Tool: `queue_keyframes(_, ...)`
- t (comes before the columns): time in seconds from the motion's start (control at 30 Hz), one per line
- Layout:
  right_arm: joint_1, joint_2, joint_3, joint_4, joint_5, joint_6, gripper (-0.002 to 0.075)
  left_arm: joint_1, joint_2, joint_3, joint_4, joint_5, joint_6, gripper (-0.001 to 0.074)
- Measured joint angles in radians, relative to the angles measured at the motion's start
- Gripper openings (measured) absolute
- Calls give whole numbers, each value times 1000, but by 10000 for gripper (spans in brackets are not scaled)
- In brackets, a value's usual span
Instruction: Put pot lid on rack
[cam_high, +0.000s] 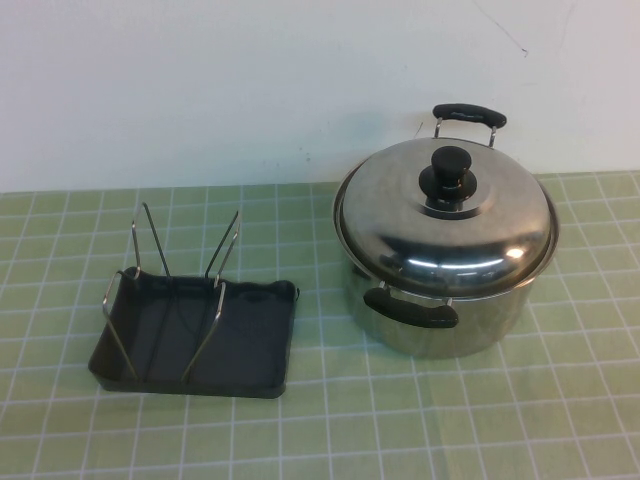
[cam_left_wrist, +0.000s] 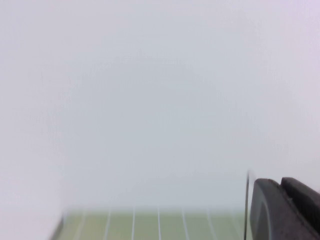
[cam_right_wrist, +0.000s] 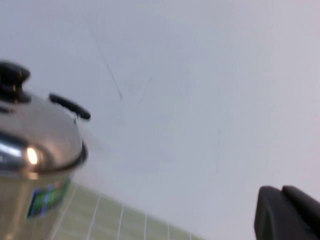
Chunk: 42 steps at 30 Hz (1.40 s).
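Lid (cam_high: 447, 222) sits on the pot (cam_high: 445, 318) at the right of the high view, with the rack (cam_high: 195, 335) well apart at lower left on the green checked mat (cam_high: 400, 420) before a white wall (cam_high: 250, 80); neither arm shows there. Only the wrist views show the grippers: the left gripper (cam_left_wrist: 286, 207) faces wall and mat, the right gripper (cam_right_wrist: 287, 212) has lid and pot at far left. Both are shut, holding nothing.

left gripper (cam_left_wrist: 285, 210): black, rounded, matte, seam down it | right gripper (cam_right_wrist: 287, 212): black, rounded, matte
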Motion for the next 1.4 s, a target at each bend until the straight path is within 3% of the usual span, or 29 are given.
queue_keyframes(0.23, 0, 0, 0, -45, -282, 6, -1, 0, 0, 0, 0, -345, 2, -2)
queue_keyframes(0.43, 0, 0, 0, 49, -298, -21, -1, 0, 0, 0, 0, -496, -29, -2)
queue_keyframes(0.7, 0, 0, -6, 222, -307, -30, -1, 0, -1, 0, -33, -479, -42, -2)
queue_keyframes(0.8, 0, 0, -65, 283, -280, -54, -1, 0, -1, -28, -12, -374, -45, -2)
queue_keyframes(0.97, 0, 35, -263, 300, -88, -92, -1, 0, -1, -176, 3, -148, -42, -2)
queue_keyframes(1.13, 0, 210, -431, 300, 54, -99, -1, 0, 4, -207, 24, -53, -26, -2)
queue_keyframes(1.4, 0, 570, -449, 114, -254, -72, -1, 0, 27, -80, 26, -118, -38, -2)
